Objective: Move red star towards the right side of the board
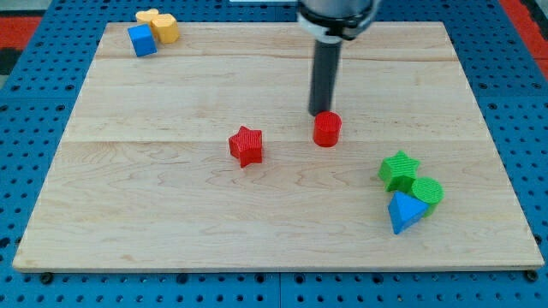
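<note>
My tip [321,114], a bare rod with no fingers, touches the red cylinder [326,129] at its twelve o'clock, so approach is unfinished: it must round to the mid-board red star [246,145]'s nine o'clock.

Pale wooden board [257,214], planks running left to right, seams faintly visible, grain light and even. Beneath and around it, blue perforated surface [51,291] with regular rows of round holes, showing along all four edges. Red strip [17,26] at the view's top left corner, another red patch [524,13] at the top right. Lighting bright, diffuse, soft short shadows on the wood. No walls or windows discernible.
</note>
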